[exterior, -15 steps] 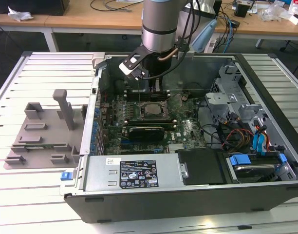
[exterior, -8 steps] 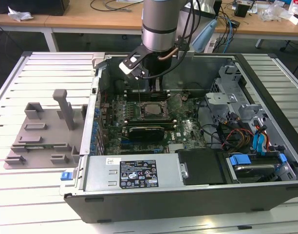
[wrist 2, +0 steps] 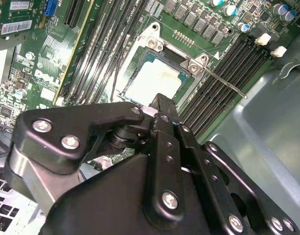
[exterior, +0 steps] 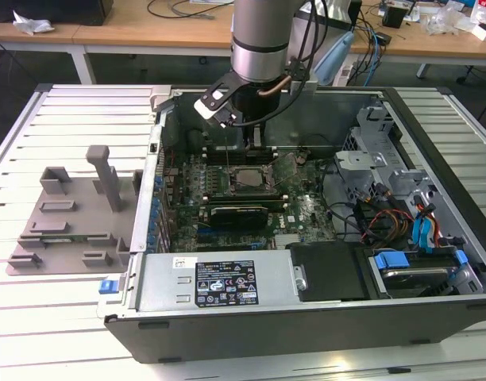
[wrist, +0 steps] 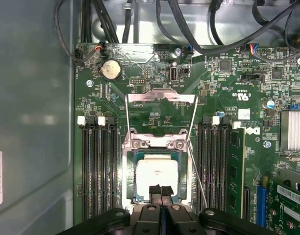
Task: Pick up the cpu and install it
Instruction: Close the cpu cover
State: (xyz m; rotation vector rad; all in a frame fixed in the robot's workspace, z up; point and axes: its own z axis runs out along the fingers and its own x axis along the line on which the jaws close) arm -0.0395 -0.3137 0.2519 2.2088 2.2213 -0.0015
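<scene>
Silvery cpu (wrist: 157, 171) seated in socket (wrist: 155, 143), near edge hidden | pincer (wrist: 160, 191) clenched over that edge

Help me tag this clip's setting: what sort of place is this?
Most likely a robotics lab or electronics workshop. An open computer case lies on a slatted white table, a gray fixture plate sits beside it, and cluttered wooden benches stand behind.
</scene>
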